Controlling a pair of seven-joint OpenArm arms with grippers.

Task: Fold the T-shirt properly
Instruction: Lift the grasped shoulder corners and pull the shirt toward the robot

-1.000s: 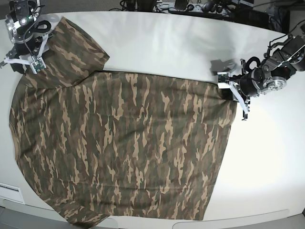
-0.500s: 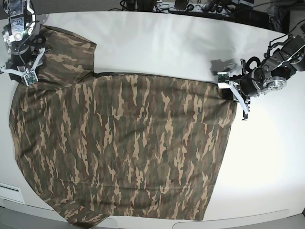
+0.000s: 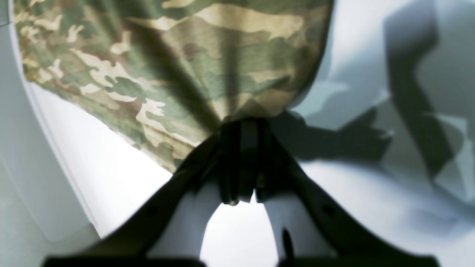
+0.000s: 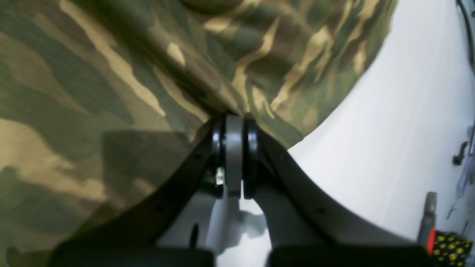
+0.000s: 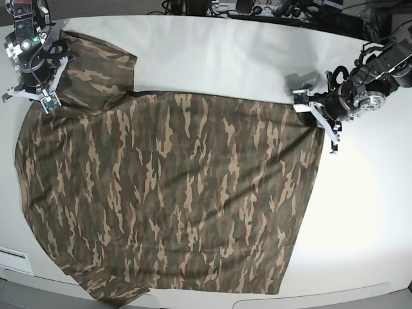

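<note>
The camouflage T-shirt (image 5: 174, 193) lies spread flat over the white table (image 5: 225, 58), one sleeve toward the far left corner. My right gripper (image 5: 38, 90) sits at that sleeve, and the right wrist view shows the same gripper (image 4: 233, 118) shut on a fold of the T-shirt (image 4: 111, 74). At the shirt's far right corner is my left gripper (image 5: 315, 119). In the left wrist view this gripper (image 3: 241, 124) is shut on bunched cloth of the T-shirt (image 3: 167, 66), which fans out from the tips. The collar is not visible.
Cables and equipment (image 5: 257, 9) line the table's far edge. The shirt's lower hem reaches the table's front edge (image 5: 193, 299). A black object with yellow dots (image 4: 449, 243) shows at the lower right of the right wrist view.
My right gripper has shut on the sleeve after standing open over it. The left arm shifted slightly toward the far side, drawing the shirt's right corner with it.
</note>
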